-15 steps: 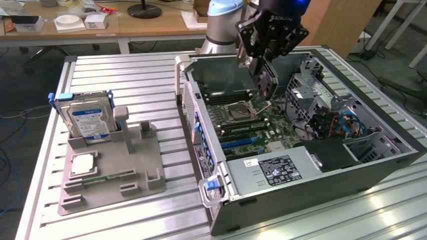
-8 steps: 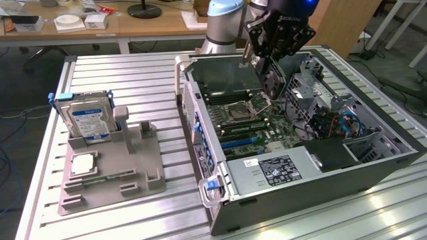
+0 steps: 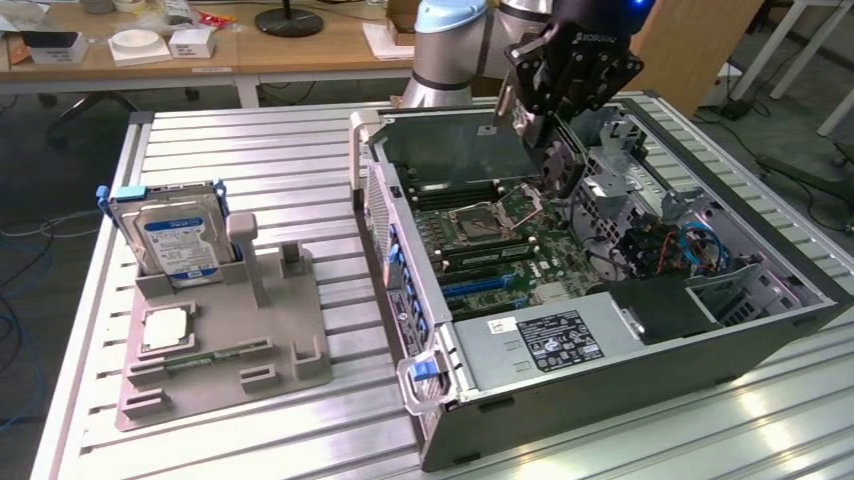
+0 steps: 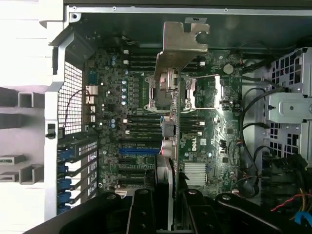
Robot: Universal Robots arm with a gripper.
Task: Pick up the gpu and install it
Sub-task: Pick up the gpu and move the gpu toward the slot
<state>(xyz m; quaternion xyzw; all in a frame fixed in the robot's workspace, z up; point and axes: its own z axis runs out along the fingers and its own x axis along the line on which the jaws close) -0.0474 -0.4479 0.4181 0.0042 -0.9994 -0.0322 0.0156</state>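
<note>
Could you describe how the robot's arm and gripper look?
The arm is a silver-grey cylinder with a pale blue joint cap. The gripper is black and angular, with bolted finger links and small pale lettering on its body.

A hard drive [image 3: 180, 240] stands upright in a grey holder [image 3: 274, 320] on the slatted table [image 3: 267, 150] — a chip [image 3: 164, 328] lies flat there too. A desk [image 3: 320, 55] stands behind.

End effector [image 4: 168, 204] gripping gpu [image 4: 183, 48] edge-on, over motherboard [image 4: 214, 139], inside open case [image 4: 122, 24]
</note>
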